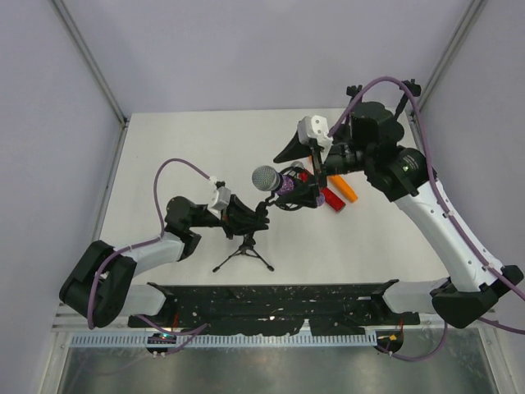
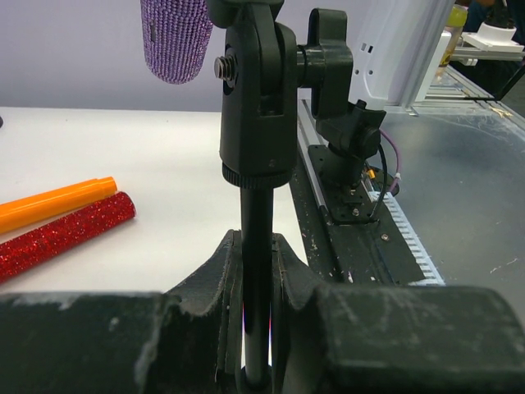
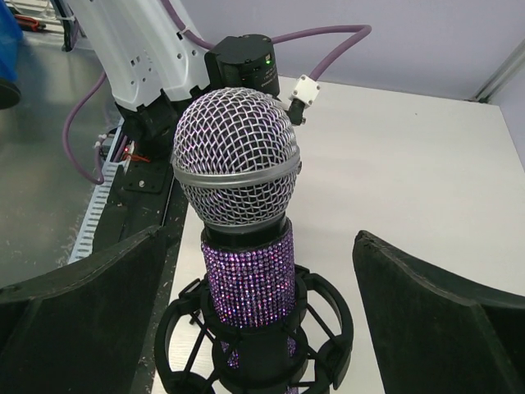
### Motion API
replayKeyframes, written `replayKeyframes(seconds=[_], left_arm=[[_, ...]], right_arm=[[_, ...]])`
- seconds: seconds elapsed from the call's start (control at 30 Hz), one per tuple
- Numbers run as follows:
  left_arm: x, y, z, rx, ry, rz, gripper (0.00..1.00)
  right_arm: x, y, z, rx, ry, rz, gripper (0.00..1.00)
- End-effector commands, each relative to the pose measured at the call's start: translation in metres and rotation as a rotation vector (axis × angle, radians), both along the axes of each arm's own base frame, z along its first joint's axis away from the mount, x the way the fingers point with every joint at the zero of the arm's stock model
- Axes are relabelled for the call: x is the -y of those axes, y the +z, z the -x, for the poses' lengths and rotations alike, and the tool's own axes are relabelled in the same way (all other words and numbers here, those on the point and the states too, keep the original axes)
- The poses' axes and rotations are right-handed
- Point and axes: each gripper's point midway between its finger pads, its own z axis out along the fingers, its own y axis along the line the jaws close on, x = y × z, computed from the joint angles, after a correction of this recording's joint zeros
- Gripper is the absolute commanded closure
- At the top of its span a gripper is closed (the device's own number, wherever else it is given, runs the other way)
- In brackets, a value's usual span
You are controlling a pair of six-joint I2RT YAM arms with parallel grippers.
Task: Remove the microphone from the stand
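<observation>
Where the mic [image 3: 238, 164] sat: in the ring mount [image 3: 254, 341] at the top of the stand [image 1: 244, 250], not lifted out; its mesh head faced the right wrist camera and its purple glitter body ran down through the ring.
Stand: a small tripod on the white table [image 1: 189, 148], just ahead of the arm bases, with its legs spread on the surface.
Left gripper [image 2: 256, 271]: closed to a narrow gap on the stand's pole [image 2: 257, 222], one finger on each side of it, below the black swivel joint.
Right gripper [image 1: 294, 176]: spread wide and holding nothing.
Right fingers [image 3: 90, 316]: one stood on each side of the mic, level with the mount, and both were apart from it, with table showing in the gaps.
Seen from above: the mic's head pointed left, toward the left arm, and the right gripper came in from the right, over the mic's body.
Marker [image 1: 349, 190]: orange, lying flat on the table under the right arm.
Red tube [image 1: 332, 199]: glittered, lying just beside the marker on its near side; whether the two touched could not be told.
Both of these: well apart from the stand's legs.
</observation>
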Motion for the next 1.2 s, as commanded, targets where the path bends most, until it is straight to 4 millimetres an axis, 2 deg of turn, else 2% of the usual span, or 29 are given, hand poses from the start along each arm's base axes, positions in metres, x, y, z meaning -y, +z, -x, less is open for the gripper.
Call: replayKeyframes(seconds=[0.0, 0.3, 0.37, 0.5, 0.6, 0.67, 0.73, 0.77, 0.83, 0.93, 0.97, 1.1, 1.17], left_arm=[[-0.002, 0.041, 0.003, 0.189, 0.021, 0.125, 1.00], [0.000, 0.041, 0.002, 0.183, 0.021, 0.122, 1.00], [0.000, 0.041, 0.002, 0.181, 0.020, 0.123, 1.00], [0.000, 0.040, 0.001, 0.176, 0.020, 0.120, 1.00], [0.000, 0.041, 0.000, 0.176, 0.024, 0.119, 0.99], [0.001, 0.040, -0.001, 0.173, 0.025, 0.118, 0.89], [0.002, 0.040, -0.003, 0.170, 0.028, 0.117, 0.84], [0.002, 0.040, -0.003, 0.169, 0.027, 0.116, 0.78], [0.003, 0.040, -0.004, 0.168, 0.027, 0.115, 0.53], [0.003, 0.042, -0.006, 0.166, 0.031, 0.115, 0.20], [0.002, 0.042, -0.006, 0.168, 0.030, 0.115, 0.15], [0.000, 0.047, -0.012, 0.156, 0.052, 0.117, 0.02], [-0.003, 0.054, -0.016, 0.157, 0.064, 0.119, 0.00]], right_arm=[[-0.006, 0.000, -0.004, 0.037, -0.015, 0.010, 0.00], [-0.011, -0.007, -0.002, 0.052, -0.002, 0.038, 0.14], [-0.014, -0.010, -0.001, 0.055, 0.004, 0.048, 0.19], [-0.016, -0.011, 0.001, 0.072, 0.012, 0.058, 0.35], [-0.017, -0.010, 0.000, 0.076, 0.012, 0.061, 0.52], [-0.017, -0.006, 0.002, 0.084, 0.013, 0.055, 0.62], [-0.016, -0.002, 0.003, 0.091, 0.014, 0.049, 0.71], [-0.016, 0.001, 0.003, 0.097, 0.010, 0.044, 0.74], [-0.014, 0.005, 0.003, 0.107, 0.003, 0.037, 0.79], [-0.013, 0.012, 0.004, 0.121, -0.004, 0.026, 0.82], [-0.013, 0.015, 0.004, 0.126, -0.007, 0.021, 0.84], [-0.011, 0.023, 0.007, 0.131, -0.011, 0.005, 0.86], [-0.011, 0.022, 0.006, 0.133, -0.023, 0.007, 0.87]])
